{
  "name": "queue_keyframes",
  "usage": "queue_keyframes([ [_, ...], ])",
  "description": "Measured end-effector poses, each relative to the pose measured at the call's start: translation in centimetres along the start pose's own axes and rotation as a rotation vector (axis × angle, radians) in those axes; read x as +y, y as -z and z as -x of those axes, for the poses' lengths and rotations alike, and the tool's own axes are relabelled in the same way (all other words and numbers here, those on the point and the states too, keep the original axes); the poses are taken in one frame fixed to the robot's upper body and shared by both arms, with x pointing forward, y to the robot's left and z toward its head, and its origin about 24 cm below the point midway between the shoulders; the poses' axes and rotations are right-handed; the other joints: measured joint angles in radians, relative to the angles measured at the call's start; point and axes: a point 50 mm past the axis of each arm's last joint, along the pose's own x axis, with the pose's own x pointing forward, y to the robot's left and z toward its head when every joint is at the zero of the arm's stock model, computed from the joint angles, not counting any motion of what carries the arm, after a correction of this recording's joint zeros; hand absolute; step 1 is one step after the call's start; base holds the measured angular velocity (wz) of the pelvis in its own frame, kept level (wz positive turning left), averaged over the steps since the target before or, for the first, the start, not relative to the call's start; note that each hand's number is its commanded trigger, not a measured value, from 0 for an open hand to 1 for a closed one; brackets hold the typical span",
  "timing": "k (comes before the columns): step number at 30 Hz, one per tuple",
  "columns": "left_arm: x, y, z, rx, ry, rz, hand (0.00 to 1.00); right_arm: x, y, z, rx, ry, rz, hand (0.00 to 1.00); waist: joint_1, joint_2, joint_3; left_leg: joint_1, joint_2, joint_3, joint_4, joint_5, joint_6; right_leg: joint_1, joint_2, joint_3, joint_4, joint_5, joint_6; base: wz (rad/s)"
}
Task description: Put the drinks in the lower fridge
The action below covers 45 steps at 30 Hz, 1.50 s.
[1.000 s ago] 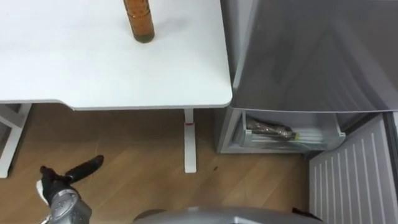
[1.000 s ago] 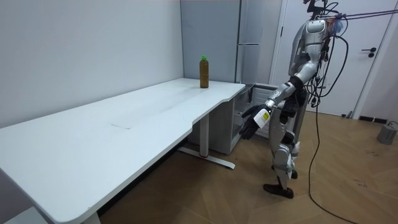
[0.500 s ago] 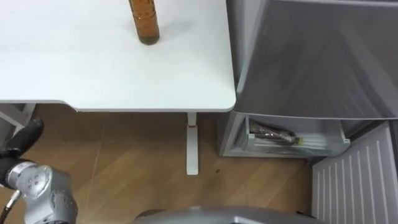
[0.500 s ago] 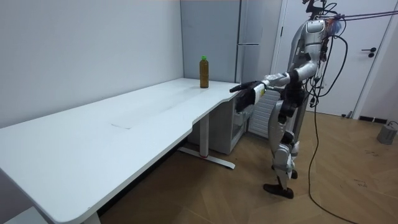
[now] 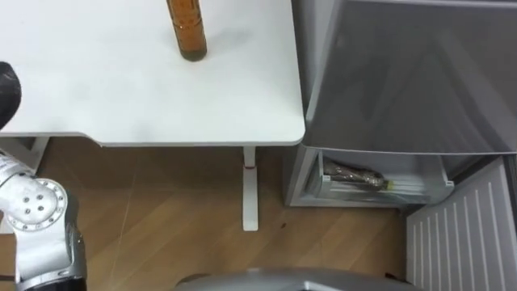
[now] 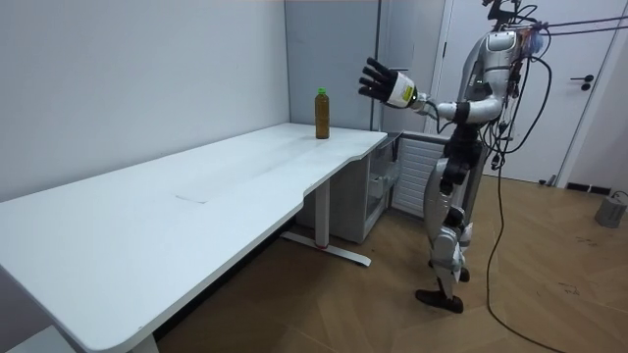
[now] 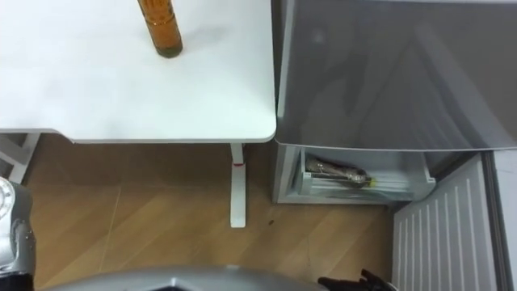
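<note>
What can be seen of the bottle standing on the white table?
The bottle is a slim, apparently plastic drink bottle filled with amber-brown liquid and closed by a green cap. It stands upright on the white table, near the end next to the fridge. Its base rests on the tabletop; nothing else touches it. The robot's left hand is raised with fingers spread, clearly apart from it.
</note>
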Motion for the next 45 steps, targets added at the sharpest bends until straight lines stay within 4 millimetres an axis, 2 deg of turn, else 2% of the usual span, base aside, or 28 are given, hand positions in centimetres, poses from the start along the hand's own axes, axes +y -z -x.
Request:
queue_keyframes([
  [4,-1.2,-0.4,0.3,-0.012,0.121,0.015,0.0,0.1,-0.2,-0.1,0.002,-0.001,-0.003,0.0,-0.027,0.001,0.0023,-0.002,0.0,-0.003,0.002,0.001,0.0,0.0,0.0,-0.001,0.0,0.0,0.0,0.02],
  [8,-3.1,-0.2,1.5,0.01,0.279,0.03,0.0,0.1,-0.3,-0.1,0.002,-0.003,-0.005,0.0,-0.038,0.003,0.005,-0.004,-0.001,0.005,-0.002,0.0,0.0,-0.002,0.001,0.009,-0.012,0.0,-0.001,-0.06],
  [14,-5.1,0.0,3.1,0.046,0.507,0.039,0.0,0.3,-0.6,-0.2,-0.007,-0.027,-0.006,0.0,-0.058,0.003,0.0037,-0.004,0.0,0.01,-0.001,0.001,0.0,-0.003,0.002,0.011,-0.014,0.0,-0.001,-0.01],
  [20,-5.8,0.5,3.7,0.118,0.629,0.073,0.0,0.3,-0.9,-0.2,-0.012,-0.024,-0.006,0.0,-0.071,0.002,0.005,0.009,-0.001,0.012,-0.002,0.001,0.0,-0.001,0.001,0.019,-0.014,0.0,-0.001,-0.01],
  [23,-5.9,0.8,3.8,0.183,0.648,0.142,0.0,0.3,-1.1,-0.3,-0.016,-0.022,0.004,0.0,-0.078,-0.001,0.0087,0.01,-0.001,0.015,-0.003,0.001,0.0,-0.003,0.001,0.027,-0.013,0.0,0.0,-0.08],
  [27,-6.0,1.4,4.1,0.262,0.669,0.207,0.0,0.3,-1.0,-0.3,-0.004,-0.018,0.001,0.0,-0.081,-0.006,0.0095,0.01,-0.001,0.015,-0.011,0.001,0.0,-0.004,0.002,0.03,-0.013,-0.001,0.001,-0.04],
  [30,-6.0,2.6,4.5,0.332,0.69,0.196,0.0,0.2,-0.9,-0.3,0.004,-0.015,-0.008,0.0,-0.081,-0.006,0.008,0.009,0.0,0.016,-0.01,0.001,0.0,-0.005,0.003,0.034,-0.014,-0.001,0.001,-0.01],
  [32,-5.8,4.3,5.2,0.419,0.702,0.176,0.0,0.2,-0.9,-0.3,0.011,-0.008,-0.015,0.0,-0.08,-0.006,0.0033,0.01,0.0,0.019,-0.007,0.001,0.0,-0.005,0.003,0.035,-0.014,-0.001,0.001,0.0],
  [35,-5.6,5.6,5.9,0.503,0.705,0.161,0.0,0.5,-0.8,-0.3,0.013,-0.01,-0.022,0.0,-0.082,-0.006,-0.0005,0.008,0.0,0.015,-0.003,0.001,0.0,-0.007,0.004,0.036,-0.013,-0.001,0.001,0.0],
  [39,-5.8,5.5,5.8,0.523,0.694,0.2,0.0,0.6,-0.8,-0.3,0.014,-0.012,-0.023,0.0,-0.082,-0.01,-0.002,0.002,0.001,0.021,-0.002,0.001,0.0,-0.019,0.005,0.046,-0.009,0.001,-0.001,-0.03],
  [45,-6.8,4.7,4.8,0.518,0.674,0.295,0.0,0.8,-0.9,-0.4,0.009,-0.002,-0.014,0.0,-0.088,0.001,0.0051,0.002,0.011,0.039,-0.007,0.0,-0.001,-0.02,0.013,0.068,-0.004,0.004,-0.005,-0.1],
])
